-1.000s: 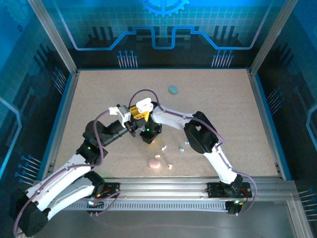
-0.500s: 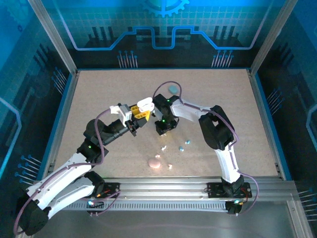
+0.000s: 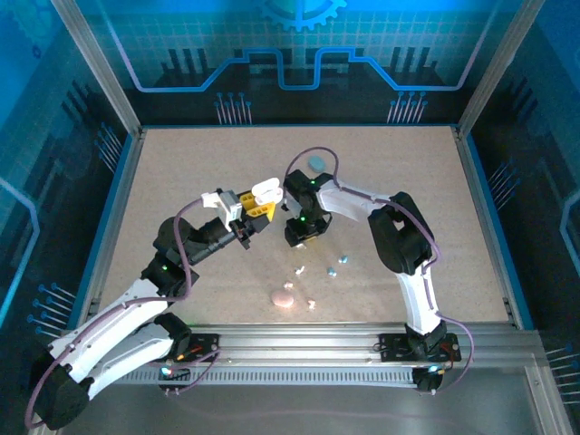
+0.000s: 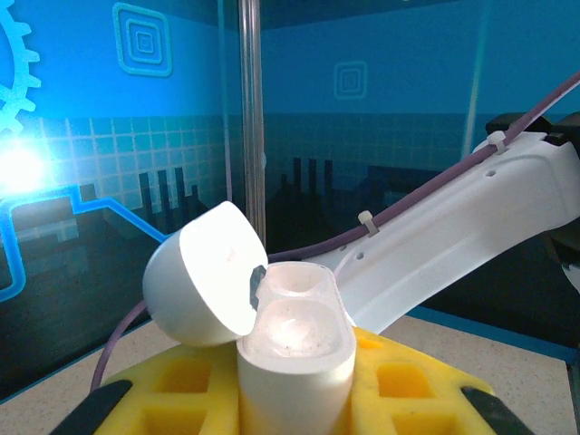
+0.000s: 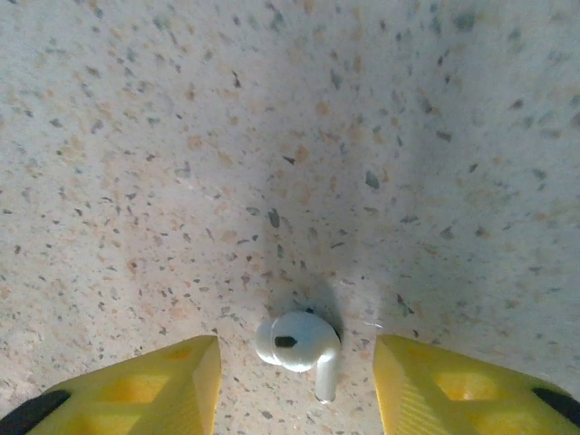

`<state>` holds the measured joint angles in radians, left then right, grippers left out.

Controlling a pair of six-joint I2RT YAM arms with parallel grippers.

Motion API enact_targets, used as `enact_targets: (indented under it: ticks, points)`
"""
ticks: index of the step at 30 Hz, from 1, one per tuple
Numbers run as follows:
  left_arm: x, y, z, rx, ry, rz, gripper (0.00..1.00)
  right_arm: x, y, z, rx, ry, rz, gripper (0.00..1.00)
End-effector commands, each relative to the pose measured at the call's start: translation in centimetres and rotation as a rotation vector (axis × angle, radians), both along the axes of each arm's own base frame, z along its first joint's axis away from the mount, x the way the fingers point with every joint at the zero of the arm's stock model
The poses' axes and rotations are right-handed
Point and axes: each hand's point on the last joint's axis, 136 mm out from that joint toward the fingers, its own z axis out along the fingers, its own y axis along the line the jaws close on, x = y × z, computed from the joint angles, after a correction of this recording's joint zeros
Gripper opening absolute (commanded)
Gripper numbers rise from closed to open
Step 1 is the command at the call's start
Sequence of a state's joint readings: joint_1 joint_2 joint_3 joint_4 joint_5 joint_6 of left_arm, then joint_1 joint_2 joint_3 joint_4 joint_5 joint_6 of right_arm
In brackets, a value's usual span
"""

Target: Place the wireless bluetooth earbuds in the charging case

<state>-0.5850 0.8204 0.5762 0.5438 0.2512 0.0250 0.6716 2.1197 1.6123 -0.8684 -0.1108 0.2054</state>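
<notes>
My left gripper (image 3: pixel 256 207): clamped on open white charging case (image 4: pixel 294 344)
My right gripper (image 5: pixel 297 385): spread astride white earbud (image 5: pixel 294 343) on table (image 5: pixel 272 109)

No word, number or brand mark can be read anywhere. The blue back wall (image 3: pixel 299 63) carries only drawn signs: a pale gear outline (image 3: pixel 301 11) at its top middle, with stepped circuit-like lines and a fine grid below it. From the left wrist, part of a gear (image 4: pixel 14 54) shows at the left edge, and two nested-square emblems show, one bright (image 4: pixel 145 41) and one faint (image 4: pixel 351 79). The open white charging case (image 4: pixel 294 353) and the white earbud (image 5: pixel 299 343) on the speckled desk (image 5: pixel 272 136) have plain, unprinted surfaces as far as can be seen.
</notes>
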Motion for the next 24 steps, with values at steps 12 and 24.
enact_targets:
  ticks: [12, 24]
  points:
    - [-0.8, 0.0, 2.4, -0.041, -0.043, -0.028, 0.23, -0.3, 0.3, -0.9, -0.163, -0.049, 0.225, 0.49]
    - [-0.8, 0.0, 2.2, -0.036, -0.039, -0.022, 0.23, -0.7, 0.4, -2.0, -0.21, -0.03, 0.24, 0.39]
